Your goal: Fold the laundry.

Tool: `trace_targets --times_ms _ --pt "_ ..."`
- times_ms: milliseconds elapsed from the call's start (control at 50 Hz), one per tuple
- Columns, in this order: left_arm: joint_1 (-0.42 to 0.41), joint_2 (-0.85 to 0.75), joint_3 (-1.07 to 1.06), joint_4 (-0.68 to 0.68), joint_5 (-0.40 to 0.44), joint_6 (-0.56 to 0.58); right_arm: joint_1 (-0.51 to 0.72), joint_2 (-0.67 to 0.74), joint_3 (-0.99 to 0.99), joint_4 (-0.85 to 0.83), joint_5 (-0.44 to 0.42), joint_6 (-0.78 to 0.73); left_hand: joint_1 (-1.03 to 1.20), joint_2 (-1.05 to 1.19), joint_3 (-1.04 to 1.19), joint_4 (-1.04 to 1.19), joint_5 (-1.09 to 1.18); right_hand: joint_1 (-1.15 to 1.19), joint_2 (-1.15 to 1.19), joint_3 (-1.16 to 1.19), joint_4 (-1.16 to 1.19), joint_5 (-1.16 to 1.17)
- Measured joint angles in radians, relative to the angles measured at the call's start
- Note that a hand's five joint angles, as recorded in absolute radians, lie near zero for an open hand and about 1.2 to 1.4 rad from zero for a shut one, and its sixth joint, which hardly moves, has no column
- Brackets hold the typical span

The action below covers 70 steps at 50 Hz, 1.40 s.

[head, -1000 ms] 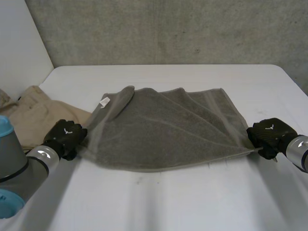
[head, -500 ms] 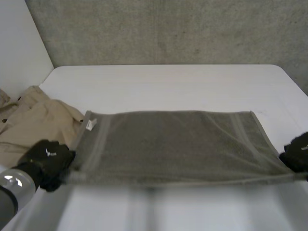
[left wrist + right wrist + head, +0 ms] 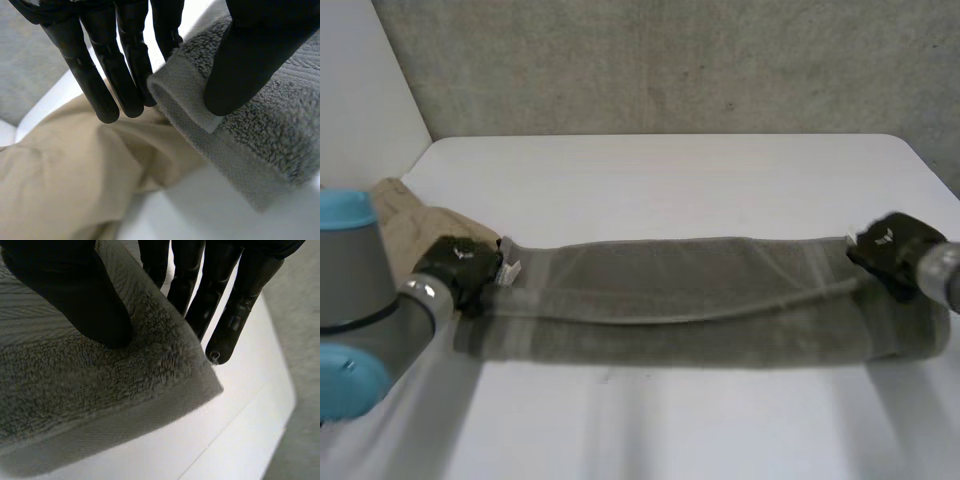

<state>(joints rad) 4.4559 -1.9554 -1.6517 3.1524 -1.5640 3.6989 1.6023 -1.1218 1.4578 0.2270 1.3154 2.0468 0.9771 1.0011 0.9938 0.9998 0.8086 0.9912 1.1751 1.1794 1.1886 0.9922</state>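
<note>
A grey towel (image 3: 690,300) hangs stretched between my two hands above the white table (image 3: 670,180), sagging in a long band. My left hand (image 3: 460,265) pinches its left corner, near a white label (image 3: 508,270). In the left wrist view the thumb (image 3: 250,55) presses the towel's hem (image 3: 185,95) against the fingers (image 3: 125,65). My right hand (image 3: 892,250) pinches the right corner. In the right wrist view the thumb (image 3: 75,295) sits on top of the towel (image 3: 100,385) and the fingers (image 3: 220,300) are behind its edge.
A beige garment (image 3: 405,215) lies crumpled at the table's left edge, just behind my left hand, and is under it in the left wrist view (image 3: 65,175). A grey wall (image 3: 670,60) runs behind the table.
Both hands have moved forward and up with the towel. The towel, spread wide a second ago, now hangs as a narrow stretched band.
</note>
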Motion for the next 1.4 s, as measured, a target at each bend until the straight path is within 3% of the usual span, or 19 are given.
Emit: trace_targets --times_ms 140,300,320,360,440,460,480,620,680,700,780,820,1000,1200,1300,1360,1400 --pt "-0.007 -0.163 0.185 0.043 -0.074 -0.023 0.090 0.205 -0.229 -0.131 0.069 0.004 0.000 0.000 0.000 0.000 0.000 0.000 0.000 0.000 0.000 0.000" --pt "-0.017 -0.267 0.305 0.093 -0.087 -0.019 0.131 0.401 -0.451 -0.171 0.094 -0.003 -0.037 -0.048 -0.042 -0.047 -0.034 -0.005 -0.010 -0.011 -0.013 -0.007" --pt "-0.020 -0.281 0.318 0.099 -0.086 -0.018 0.138 0.444 -0.499 -0.173 0.104 -0.002 -0.161 -0.173 -0.152 -0.158 -0.141 -0.224 -0.268 -0.247 -0.254 -0.229" --pt "-0.024 -0.289 0.327 0.104 -0.087 -0.017 0.145 0.477 -0.539 -0.175 0.116 0.000 -0.383 -0.377 -0.366 -0.370 -0.352 -0.459 -0.544 -0.524 -0.529 -0.506" --pt "-0.033 -0.284 0.338 0.120 -0.104 -0.015 0.155 0.512 -0.604 -0.198 0.142 0.035 -0.608 -0.608 -0.596 -0.612 -0.597 -0.649 -0.744 -0.739 -0.744 -0.726" --pt "-0.035 -0.276 0.340 0.128 -0.113 -0.015 0.156 0.513 -0.617 -0.209 0.149 0.054 -0.621 -0.646 -0.632 -0.647 -0.634 -0.788 -0.948 -0.955 -0.955 -0.923" --pt "-0.036 -0.269 0.342 0.134 -0.120 -0.015 0.157 0.512 -0.627 -0.220 0.154 0.073 -0.663 -0.700 -0.685 -0.699 -0.687 -0.790 -0.956 -0.964 -0.958 -0.925" --pt "-0.044 -0.134 0.311 0.211 -0.175 -0.018 0.150 0.383 -0.639 -0.278 0.171 0.331 -0.728 -0.767 -0.750 -0.765 -0.750 -0.790 -0.956 -0.965 -0.958 -0.925" --pt "-0.045 -0.119 0.303 0.216 -0.175 -0.018 0.148 0.367 -0.633 -0.279 0.170 0.351 -0.728 -0.767 -0.750 -0.765 -0.750 -0.790 -0.956 -0.965 -0.958 -0.925" --pt "-0.051 -0.044 0.247 0.231 -0.160 -0.017 0.142 0.264 -0.575 -0.272 0.159 0.453 -0.728 -0.771 -0.750 -0.769 -0.750 -0.790 -0.956 -0.965 -0.958 -0.925" --pt "-0.067 0.023 0.156 0.229 -0.113 -0.014 0.120 0.140 -0.455 -0.225 0.119 0.510 -0.728 -0.772 -0.758 -0.770 -0.757 -0.790 -0.956 -0.965 -0.958 -0.925" --pt "-0.071 0.034 0.134 0.229 -0.102 -0.014 0.109 0.116 -0.423 -0.209 0.106 0.515 -0.728 -0.773 -0.761 -0.770 -0.757 -0.790 -0.956 -0.965 -0.958 -0.925" --pt "-0.096 0.126 -0.124 0.237 -0.046 -0.021 -0.071 -0.038 -0.022 -0.021 -0.124 0.447 -0.728 -0.775 -0.761 -0.770 -0.757 -0.763 -0.909 -0.905 -0.921 -0.887" --pt "-0.095 0.120 -0.161 0.262 -0.049 -0.025 -0.176 -0.017 0.203 -0.192 -0.215 0.338 -0.728 -0.775 -0.761 -0.770 -0.757 -0.644 -0.784 -0.775 -0.784 -0.774" --pt "-0.095 0.117 -0.158 0.265 -0.050 -0.025 -0.196 0.043 0.223 -0.303 -0.219 0.315 -0.728 -0.775 -0.761 -0.770 -0.757 -0.446 -0.537 -0.554 -0.563 -0.562" --pt "-0.094 0.116 -0.159 0.264 -0.051 -0.025 -0.201 0.080 0.210 -0.337 -0.220 0.313 -0.728 -0.775 -0.761 -0.770 -0.757 -0.164 -0.205 -0.216 -0.225 -0.228" --pt "-0.094 0.116 -0.159 0.264 -0.051 -0.025 -0.201 0.086 0.206 -0.340 -0.221 0.313 -0.728 -0.775 -0.761 -0.770 -0.757 -0.105 -0.113 -0.134 -0.141 -0.146"
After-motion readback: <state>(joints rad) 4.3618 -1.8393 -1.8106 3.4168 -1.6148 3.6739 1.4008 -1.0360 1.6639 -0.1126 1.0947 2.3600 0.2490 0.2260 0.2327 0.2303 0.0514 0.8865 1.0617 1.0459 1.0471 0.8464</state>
